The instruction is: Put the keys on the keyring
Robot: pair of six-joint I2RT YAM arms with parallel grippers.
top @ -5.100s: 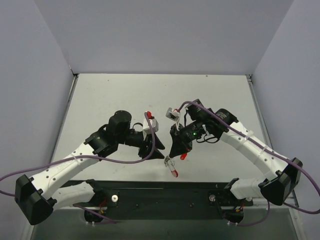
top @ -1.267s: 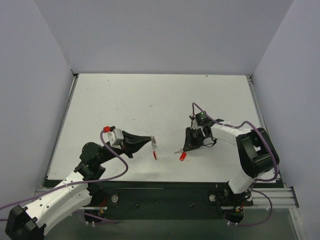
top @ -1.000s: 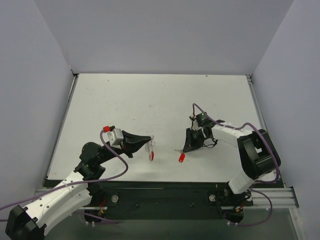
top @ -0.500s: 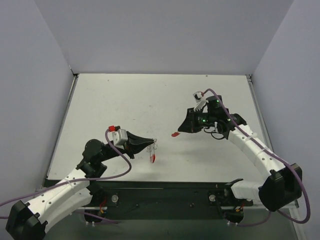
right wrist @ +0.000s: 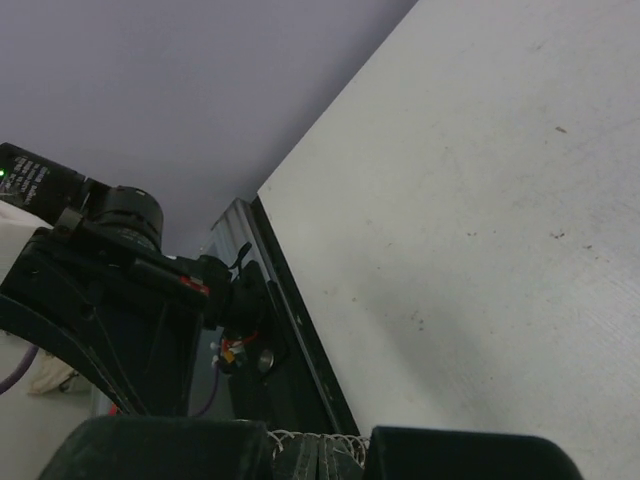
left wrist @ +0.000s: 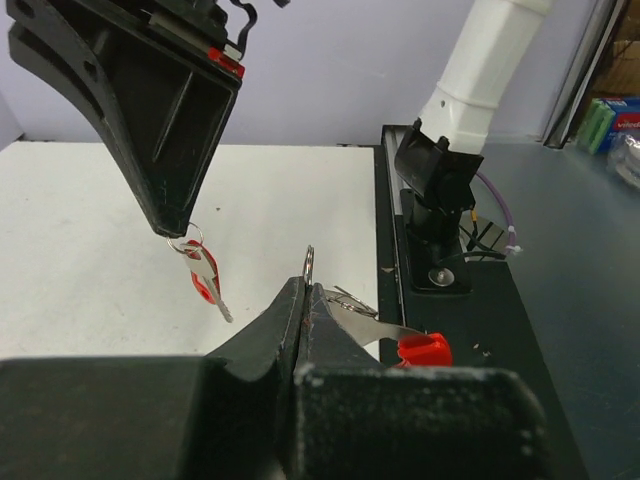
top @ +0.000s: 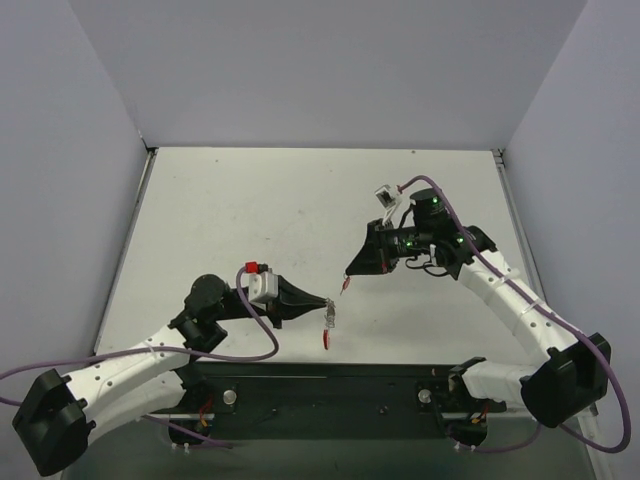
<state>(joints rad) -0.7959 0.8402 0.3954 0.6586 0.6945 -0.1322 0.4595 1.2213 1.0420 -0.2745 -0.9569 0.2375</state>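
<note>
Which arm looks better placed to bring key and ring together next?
Probably the right: the right fingers pinch a key hanging free, close to the ring that the left fingers clamp.

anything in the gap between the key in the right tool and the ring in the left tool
Nothing visible. The key hanging from the right tool and the keyring pinched in the left tool have only open air between them.
</note>
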